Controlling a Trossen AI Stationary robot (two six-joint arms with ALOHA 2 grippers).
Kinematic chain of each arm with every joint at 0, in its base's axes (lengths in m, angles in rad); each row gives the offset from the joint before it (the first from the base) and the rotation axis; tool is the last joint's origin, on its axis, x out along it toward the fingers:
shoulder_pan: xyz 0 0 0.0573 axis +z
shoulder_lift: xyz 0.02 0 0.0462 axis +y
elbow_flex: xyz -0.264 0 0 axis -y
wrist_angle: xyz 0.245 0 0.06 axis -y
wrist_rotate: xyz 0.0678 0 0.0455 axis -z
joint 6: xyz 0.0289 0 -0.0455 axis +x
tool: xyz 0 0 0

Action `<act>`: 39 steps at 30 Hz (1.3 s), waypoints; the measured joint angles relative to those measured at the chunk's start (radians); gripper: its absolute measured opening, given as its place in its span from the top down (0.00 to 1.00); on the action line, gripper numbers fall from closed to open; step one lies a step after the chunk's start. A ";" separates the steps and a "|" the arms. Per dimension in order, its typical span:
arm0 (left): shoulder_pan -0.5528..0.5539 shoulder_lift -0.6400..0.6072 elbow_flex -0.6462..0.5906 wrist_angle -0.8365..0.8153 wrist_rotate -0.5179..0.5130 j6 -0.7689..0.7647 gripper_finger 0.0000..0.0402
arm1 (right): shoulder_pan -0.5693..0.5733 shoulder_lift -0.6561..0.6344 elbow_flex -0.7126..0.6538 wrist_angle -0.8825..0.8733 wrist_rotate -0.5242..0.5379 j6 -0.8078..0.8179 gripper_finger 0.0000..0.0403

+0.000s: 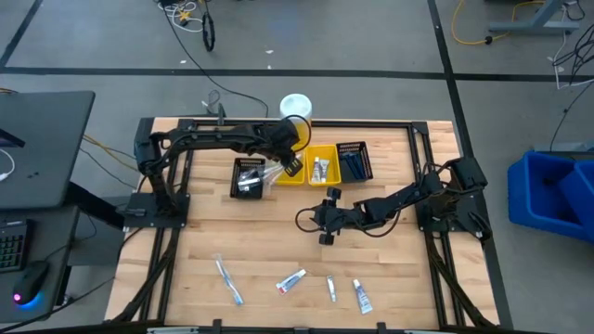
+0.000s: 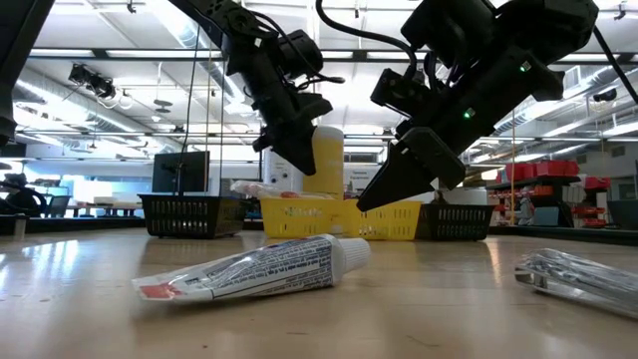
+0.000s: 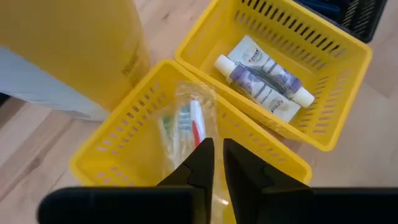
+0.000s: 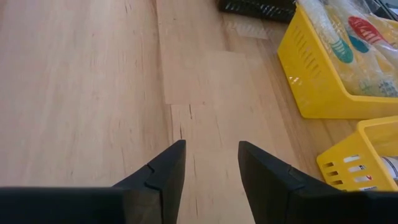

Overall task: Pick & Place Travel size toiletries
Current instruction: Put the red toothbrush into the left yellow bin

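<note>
We see the toiletries split between the bins and the near part of the table. A clear packet of toothbrushes (image 3: 186,127) hangs into the left yellow bin (image 3: 118,149), and the left gripper (image 3: 214,163) is above it with its fingers drawn almost together on the packet's upper edge; the plastic runs up between them. In the high view this gripper (image 1: 290,160) sits over the row of bins, just beside the tall white-and-yellow container (image 1: 295,111).

The second yellow bin (image 3: 348,68) holds two toothpaste tubes (image 3: 264,84) lying side by side. A black bin (image 1: 249,176) stands to the left of the yellow ones and another black bin (image 1: 354,160) to their right, with blue items in it.

Near the front edge of the table (image 1: 204,232) lie four loose items, well apart from the bins: a blue toothbrush (image 1: 228,281), a red-ended tube (image 1: 291,280), a small silvery piece (image 1: 330,289) and a white tube (image 1: 362,297).

The right gripper (image 4: 211,165) is over bare wood in the middle of the table, its fingers parted and holding nothing; in the high view it (image 1: 329,215) is in front of the yellow bins.
</note>
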 joint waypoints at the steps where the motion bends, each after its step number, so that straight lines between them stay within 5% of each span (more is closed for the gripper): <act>1: 0.000 0.000 -0.005 0.010 -0.005 0.003 0.91 | 0.000 0.000 0.000 0.000 0.000 0.000 0.61; 8: -0.003 0.000 -0.073 0.064 -0.024 -0.008 0.99 | 0.000 0.000 0.000 0.000 0.000 0.000 0.62; 28: -0.007 0.000 -0.194 0.202 -0.151 -0.041 0.96 | -0.003 0.000 0.000 0.000 0.000 0.000 0.63; 39: -0.005 -0.055 -0.152 0.170 -0.065 0.086 0.96 | -0.005 0.000 0.000 -0.001 0.000 0.000 0.63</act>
